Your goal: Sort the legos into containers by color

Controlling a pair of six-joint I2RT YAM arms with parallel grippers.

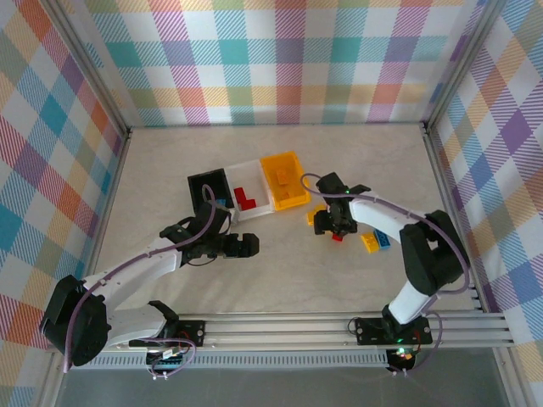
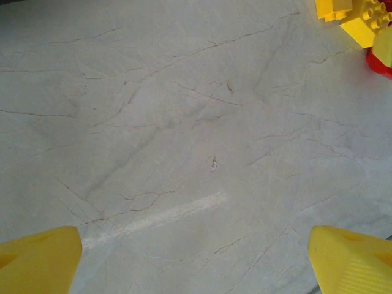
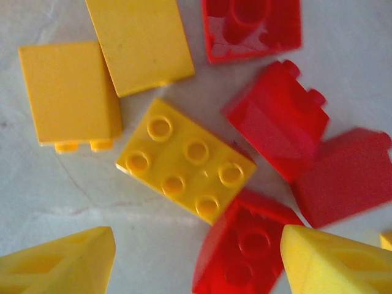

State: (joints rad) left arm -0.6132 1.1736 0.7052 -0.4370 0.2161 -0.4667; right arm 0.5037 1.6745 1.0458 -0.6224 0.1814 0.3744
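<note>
Three containers stand in a row: a black bin, a clear bin holding red legos, and a yellow-orange bin. My right gripper hovers open, close over a cluster of loose legos. A yellow six-stud brick lies just ahead of the fingertips. A red brick lies against the right finger, with bare table toward the left finger. More red bricks and yellow bricks lie beyond. My left gripper is open over bare table.
A yellow brick and a light blue brick lie right of my right gripper. Yellow legos and a red one sit at the top right corner of the left wrist view. Plaid walls enclose the marbled table.
</note>
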